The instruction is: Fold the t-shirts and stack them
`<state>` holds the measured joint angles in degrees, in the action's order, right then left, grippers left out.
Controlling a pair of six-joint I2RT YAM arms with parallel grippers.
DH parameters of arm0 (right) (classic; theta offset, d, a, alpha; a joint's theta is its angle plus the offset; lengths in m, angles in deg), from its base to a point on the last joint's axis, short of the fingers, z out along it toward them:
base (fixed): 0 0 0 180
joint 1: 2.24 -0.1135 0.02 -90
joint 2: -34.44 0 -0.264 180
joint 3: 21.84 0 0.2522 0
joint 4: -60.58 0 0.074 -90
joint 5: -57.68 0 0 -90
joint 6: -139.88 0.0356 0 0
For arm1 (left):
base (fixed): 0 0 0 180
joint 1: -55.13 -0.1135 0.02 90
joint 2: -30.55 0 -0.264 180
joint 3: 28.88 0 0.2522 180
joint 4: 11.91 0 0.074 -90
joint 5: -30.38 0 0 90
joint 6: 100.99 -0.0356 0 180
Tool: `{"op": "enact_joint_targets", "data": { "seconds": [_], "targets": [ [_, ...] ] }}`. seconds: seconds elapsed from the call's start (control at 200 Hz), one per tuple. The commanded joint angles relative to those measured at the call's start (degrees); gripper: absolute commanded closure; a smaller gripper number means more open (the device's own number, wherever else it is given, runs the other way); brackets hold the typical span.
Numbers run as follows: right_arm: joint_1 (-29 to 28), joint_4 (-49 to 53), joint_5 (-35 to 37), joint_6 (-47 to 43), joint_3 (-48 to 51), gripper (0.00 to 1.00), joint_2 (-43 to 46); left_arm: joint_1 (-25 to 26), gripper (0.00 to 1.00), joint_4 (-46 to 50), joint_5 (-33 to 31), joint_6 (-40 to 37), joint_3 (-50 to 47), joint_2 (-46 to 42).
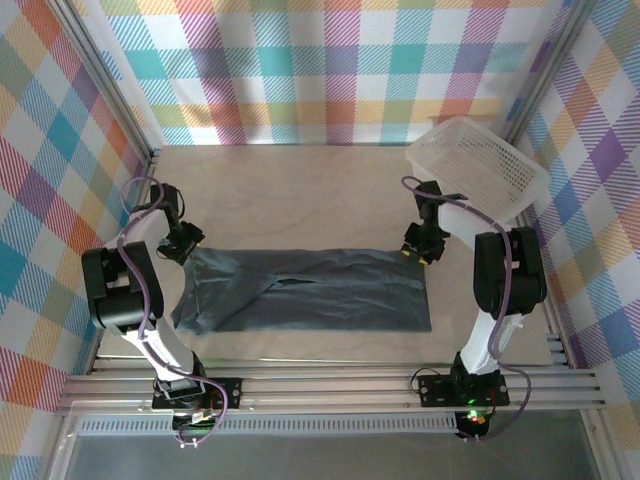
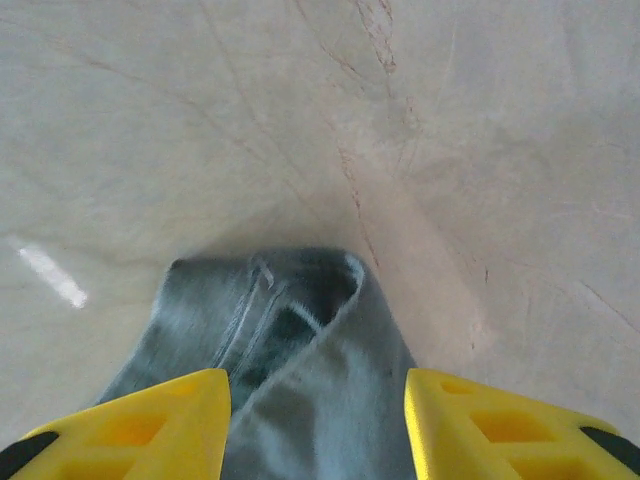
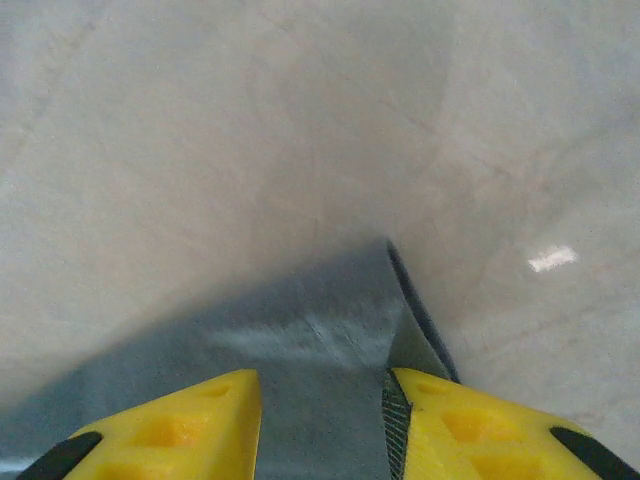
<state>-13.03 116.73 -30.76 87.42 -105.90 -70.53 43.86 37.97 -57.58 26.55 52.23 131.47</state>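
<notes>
A dark charcoal-grey t-shirt [image 1: 310, 292] lies folded into a long band across the table, its hem end to the right and its sleeve end to the left. My left gripper [image 1: 186, 243] hovers at the shirt's far left corner; in the left wrist view the yellow fingers [image 2: 150, 425] stand wide apart with the bunched collar end of the t-shirt [image 2: 300, 350] between them, so my left gripper [image 2: 318, 440] is open. My right gripper [image 1: 419, 250] sits at the far right corner. Its fingers [image 3: 470, 425] straddle the t-shirt corner [image 3: 330, 340], and my right gripper [image 3: 322, 430] is open too.
A white perforated plastic basket [image 1: 478, 166] leans at the back right, close behind the right arm. Bare beige table [image 1: 300, 190] stretches behind the shirt. Checked walls and metal frame rails [image 1: 330, 385] close in the workspace.
</notes>
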Motion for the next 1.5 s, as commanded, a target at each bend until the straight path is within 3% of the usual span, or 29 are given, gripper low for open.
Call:
{"op": "enact_joint_targets", "data": {
  "seconds": [0.0, 0.22, 0.315, 0.48, 0.525, 0.715, 0.865, 0.895, 0.945, 1.0, 1.065, 1.13, 1.27, 1.499],
  "targets": [
    [0.42, 0.63, -1.91, -1.79, -2.79, 0.62, -1.6, -0.4, 0.51, -2.07, 3.91, -3.26, 2.72, 2.65],
    [0.5, 3.65, 2.66, -1.5, -5.06, 0.66, -4.81, -0.42, 0.62, -2.21, 1.65, -3.34, 2.09, 5.85],
    [0.5, 3.84, 3.1, -1.91, -5.54, 0.67, -6.67, -0.42, 0.71, -1.18, 0.83, -3.34, 2.65, 7.36],
    [0.65, 4.91, 6.29, -2.62, -8.0, 0.94, -10.65, -0.67, 1.0, 0.84, -1.83, -2.62, 4.28, 9.35],
    [0.84, 5.61, 7.41, -3.07, -9.14, 1.0, -11.36, -0.96, 1.0, 1.3, -2.21, -2.78, 5.19, 10.06],
    [1.89, 8.52, 7.93, -5.71, -15.75, 1.0, -14.65, -1.89, 1.0, 4.11, -1.7, -4.9, 12.12, 14.96],
    [1.91, 10.37, 4.75, -8.54, -22.59, 1.0, -17.98, -1.79, 1.0, 4.49, 2.31, -6.45, 18.84, 17.68],
    [1.91, 10.56, 4.68, -8.77, -23.42, 0.95, -17.72, -1.46, 1.0, 4.57, 2.22, -6.56, 19.52, 17.11],
    [1.66, 10.52, 5.38, -9.16, -24.08, 0.81, -16.34, -0.77, 0.9, 4.98, 1.27, -6.6, 20.24, 15.3],
    [1.37, 10.37, 6.98, -9.03, -23.73, 0.7, -13.74, 0.09, 0.7, 5.82, -0.25, -6.02, 19.93, 12.03],
    [1.21, 9.8, 7.03, -8.1, -21.9, 0.62, -9.95, 1.61, 0.56, 6.11, -2.15, -5.06, 17.78, 6.51],
    [0.87, 8.81, 5.45, -6.97, -19.05, 0.6, -6.49, 3.85, 0.5, 5.53, -3.38, -3.57, 14.46, 0.55],
    [-1.34, 7.0, 0.86, -4.51, -13.12, 0.69, -2.3, 10.58, 0.52, 0.98, 0.4, 0.15, 7.43, -6.08],
    [-4.42, 5.94, -2.5, -2.16, -4.17, 0.83, -2.3, 17.62, 0.54, -0.57, 6.61, -3.46, 7.06, 0.24]
  ]
}}
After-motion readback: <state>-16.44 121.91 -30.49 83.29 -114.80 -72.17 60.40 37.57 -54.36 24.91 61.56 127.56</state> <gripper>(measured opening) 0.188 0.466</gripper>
